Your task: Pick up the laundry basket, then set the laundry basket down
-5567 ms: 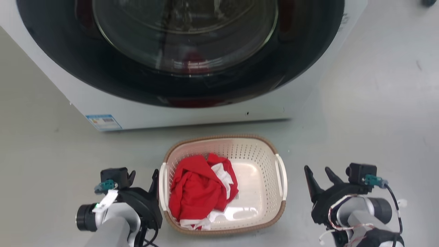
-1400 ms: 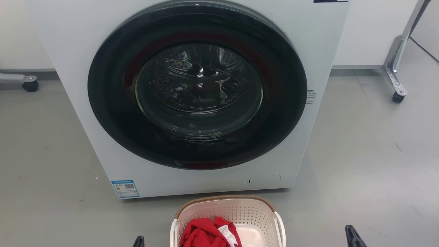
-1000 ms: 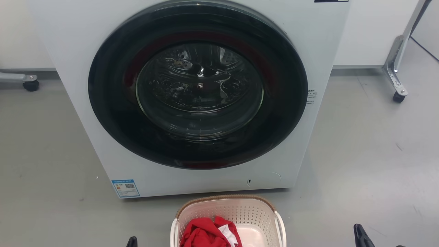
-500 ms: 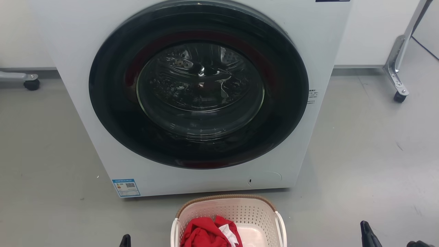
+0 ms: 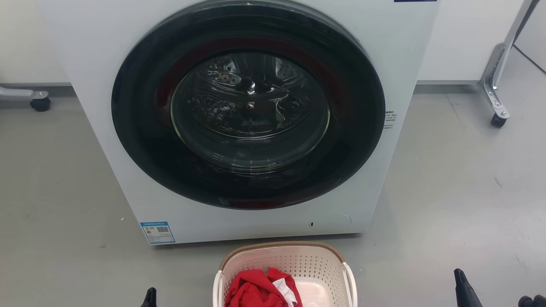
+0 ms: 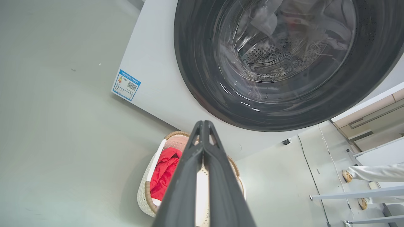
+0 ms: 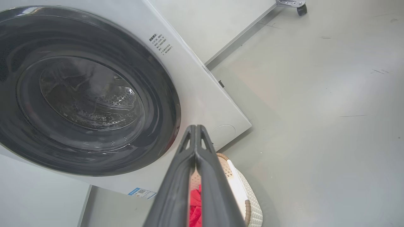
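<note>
The laundry basket [image 5: 298, 264], cream with perforated walls and a brown rim, stands on the grey floor just in front of the washer, cut off by the head view's bottom edge. A red and white cloth [image 5: 251, 290] lies bunched in its left half. One dark tip of my left gripper [image 5: 149, 297] shows well left of the basket, and my right gripper [image 5: 463, 288] is far to its right. Neither touches it. In the wrist views, the left gripper [image 6: 204, 126] and right gripper [image 7: 195, 129] have their fingers pressed together, empty, out to either side of the basket [image 6: 145, 195] [image 7: 252, 211].
The white washer [image 5: 85, 64] with its shut round dark door [image 5: 247, 106] stands right behind the basket. A metal leg on a caster [image 5: 495, 98] is at the far right, another caster [image 5: 40, 103] at the far left. A person's feet [image 6: 347, 176] show beyond the washer.
The head camera has tilted up since the earliest frame. Over the last second the left fingertip has slid further left and the right fingertip further right, away from the basket, which has stayed put.
</note>
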Available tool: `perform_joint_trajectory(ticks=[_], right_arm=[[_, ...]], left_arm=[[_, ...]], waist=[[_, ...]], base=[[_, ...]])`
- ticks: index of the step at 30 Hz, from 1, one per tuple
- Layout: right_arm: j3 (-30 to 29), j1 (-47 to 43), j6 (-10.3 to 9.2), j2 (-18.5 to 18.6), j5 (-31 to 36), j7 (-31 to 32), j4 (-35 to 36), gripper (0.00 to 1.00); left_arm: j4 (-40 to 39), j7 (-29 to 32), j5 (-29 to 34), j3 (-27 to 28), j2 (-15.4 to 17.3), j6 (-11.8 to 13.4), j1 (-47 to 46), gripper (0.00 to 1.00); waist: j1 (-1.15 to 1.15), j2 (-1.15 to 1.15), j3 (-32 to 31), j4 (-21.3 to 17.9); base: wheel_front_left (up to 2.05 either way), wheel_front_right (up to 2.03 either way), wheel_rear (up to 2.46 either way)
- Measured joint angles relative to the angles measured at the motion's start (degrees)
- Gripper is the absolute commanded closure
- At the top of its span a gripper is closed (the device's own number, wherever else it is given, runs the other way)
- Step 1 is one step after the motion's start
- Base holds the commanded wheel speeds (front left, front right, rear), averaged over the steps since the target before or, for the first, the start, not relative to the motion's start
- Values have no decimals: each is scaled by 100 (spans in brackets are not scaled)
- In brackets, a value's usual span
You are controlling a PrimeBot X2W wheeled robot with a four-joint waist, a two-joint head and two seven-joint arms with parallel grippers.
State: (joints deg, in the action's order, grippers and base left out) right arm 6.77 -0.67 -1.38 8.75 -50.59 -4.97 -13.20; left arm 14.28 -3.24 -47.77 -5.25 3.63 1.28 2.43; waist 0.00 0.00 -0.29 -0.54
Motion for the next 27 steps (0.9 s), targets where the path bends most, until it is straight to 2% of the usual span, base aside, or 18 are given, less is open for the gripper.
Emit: perform_joint_trajectory(ticks=[27], right_arm=[[-688, 263, 393, -293, -1935, 549, -187, 100]], left_arm=[[131, 468, -2078, 500, -36, -390, -336, 100]], waist=[[0, 0, 18, 26]], base=[[0, 0, 0]])
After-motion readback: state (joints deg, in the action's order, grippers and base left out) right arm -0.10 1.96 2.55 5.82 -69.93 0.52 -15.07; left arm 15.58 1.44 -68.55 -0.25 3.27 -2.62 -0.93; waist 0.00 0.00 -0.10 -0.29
